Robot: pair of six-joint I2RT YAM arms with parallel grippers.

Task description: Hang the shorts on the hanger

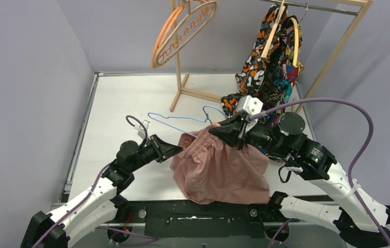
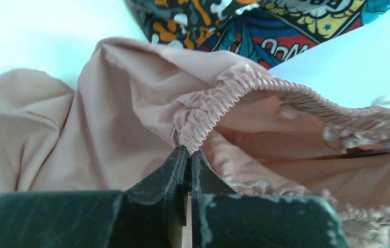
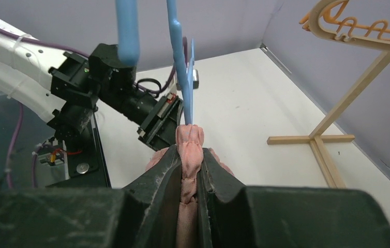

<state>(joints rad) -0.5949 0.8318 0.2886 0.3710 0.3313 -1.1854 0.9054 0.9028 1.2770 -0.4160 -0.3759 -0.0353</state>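
Pinching the gathered waistband (image 2: pixel 219 103) of the shorts (image 1: pixel 219 168) at two spots, with the left tool (image 2: pixel 189 155) and right tool (image 3: pixel 190 150) both closed tight on fabric, probably to spread the opening. Hanging pink over the counter's (image 1: pixel 125 98) near edge, with that waistband raised just beside the hanger (image 1: pixel 177 121), apparently for threading it inside.

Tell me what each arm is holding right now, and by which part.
Both pairs of jaws are shut on the shorts, pinching the gathered elastic waistband at separate spots; the right pair grips where the blue hanger meets the fabric.
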